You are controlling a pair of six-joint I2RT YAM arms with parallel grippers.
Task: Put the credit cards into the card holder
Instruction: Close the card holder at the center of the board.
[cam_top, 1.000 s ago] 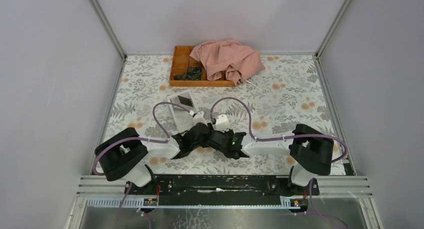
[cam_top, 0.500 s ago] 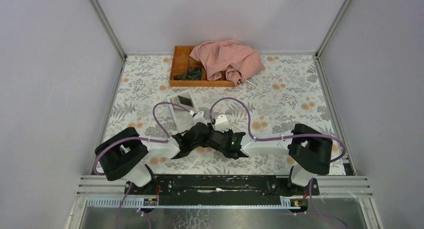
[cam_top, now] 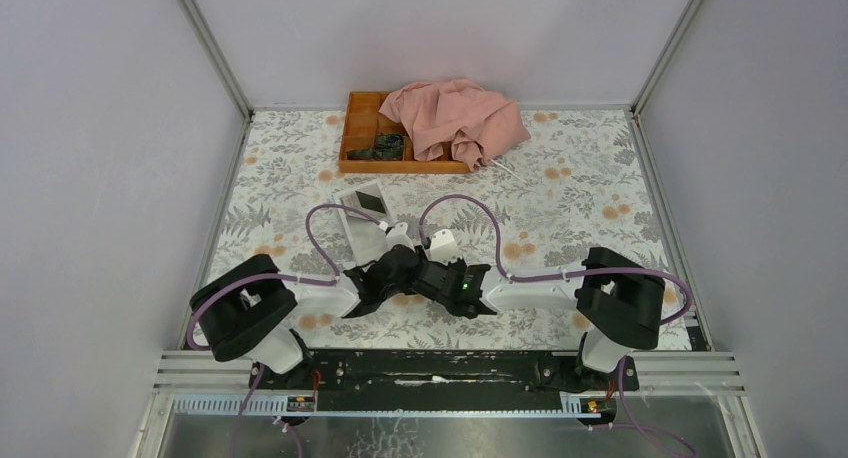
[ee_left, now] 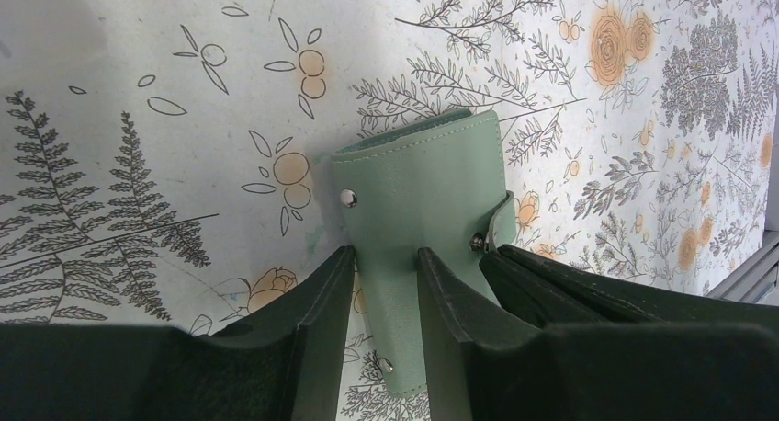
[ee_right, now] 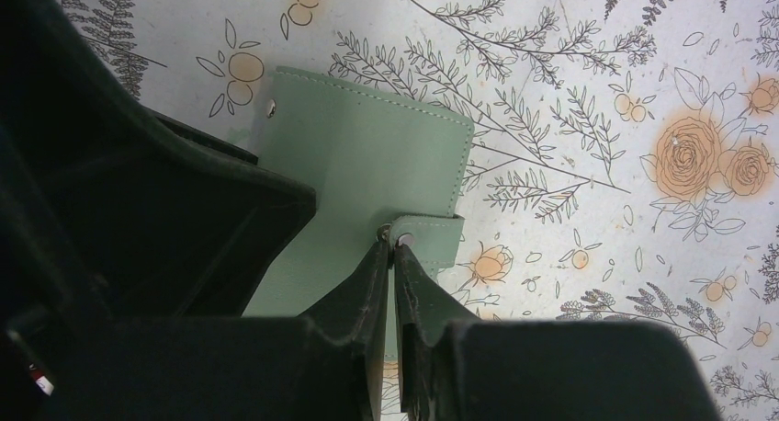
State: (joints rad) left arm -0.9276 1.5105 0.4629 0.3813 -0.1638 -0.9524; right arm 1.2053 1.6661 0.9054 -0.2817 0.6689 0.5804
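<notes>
Both arms meet at the near middle of the counter (ee_left: 138, 90), and that's where the holder (ee_left: 423, 173) is, shut. The left gripper (ee_left: 386, 253) has its jaws part open at the holder's body. The right gripper (ee_right: 391, 244) has its jaws almost together, pinching the snap tab (ee_right: 432, 237). This looks like the opening step. Next, the right has to peel that tab off its stud while the left braces. No cards show in the wrist views.
</notes>
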